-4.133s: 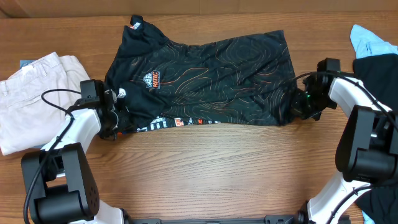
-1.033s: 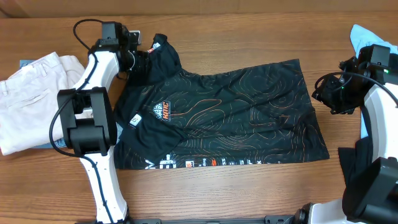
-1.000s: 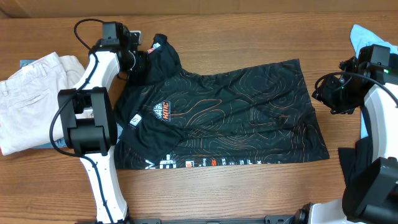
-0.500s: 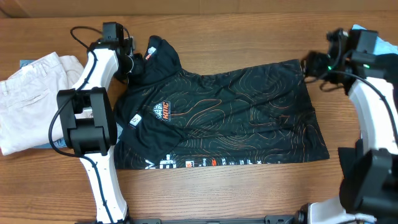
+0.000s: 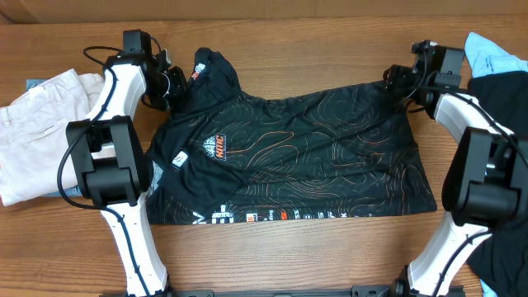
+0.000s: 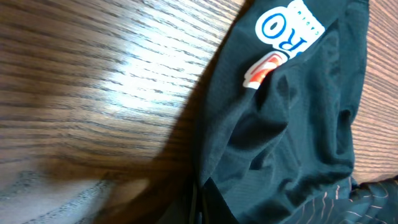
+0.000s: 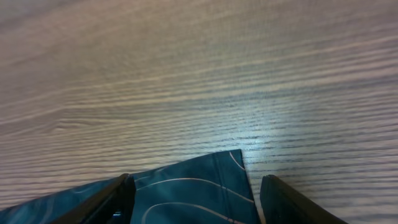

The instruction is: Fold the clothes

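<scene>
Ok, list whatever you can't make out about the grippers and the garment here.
- Left gripper: shut, but its fingers are hard to make out. Overhead, its dark fingers merge with the black garment, and the left wrist view shows almost nothing of them at its bottom edge.
- White lettering on the near hem: too small to read overhead.
- Dark cloth at the right: cut off by the frame edge and partly behind the right arm.

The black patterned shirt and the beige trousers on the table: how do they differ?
The thin black sports garment shows orange contour lines and logos; the beige trousers are plain. The garment lies spread open mid-table; the trousers sit folded compactly at the left edge, covering less area. Both are cloth resting on the wooden table.
</scene>
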